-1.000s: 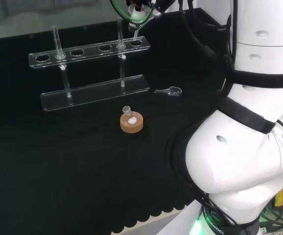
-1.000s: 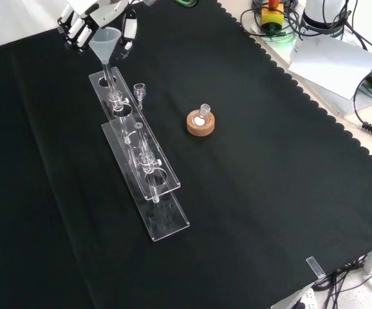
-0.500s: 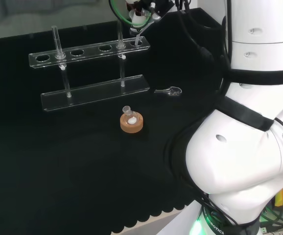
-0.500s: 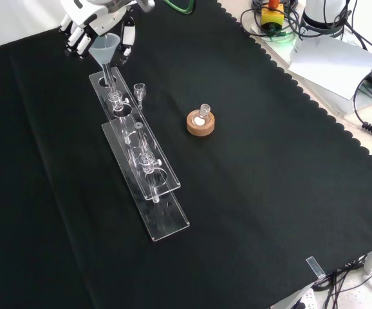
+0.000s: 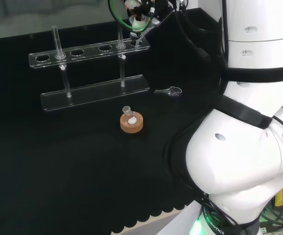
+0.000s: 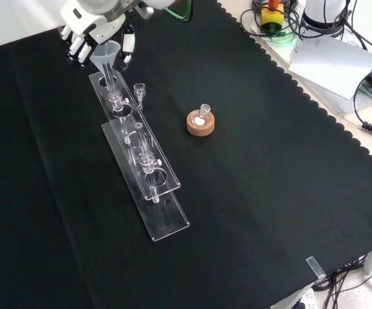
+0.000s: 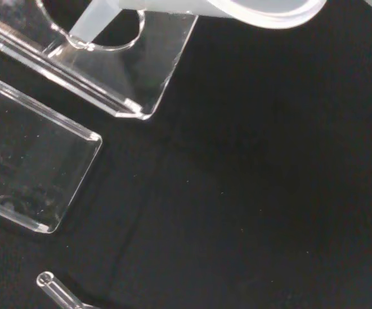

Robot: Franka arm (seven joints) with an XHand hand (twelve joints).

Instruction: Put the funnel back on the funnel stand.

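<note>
Robot hand [image 6: 94, 27] grasping clear funnel [image 6: 105, 53], its stem in the end hole of the funnel stand [image 6: 138, 143], small flask [image 6: 203, 114] holding white bits in cork ring [image 6: 200, 123] on counter [image 6: 276, 193]

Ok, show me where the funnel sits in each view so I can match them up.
Head view: funnel at top centre, held by the hand, stem at the stand's right end hole.
Front view: funnel at top left, under the hand, over the stand's far end.
Wrist view: funnel along the top edge, stem in the end hole.
Shared landmark: that end hole of the stand.
</note>
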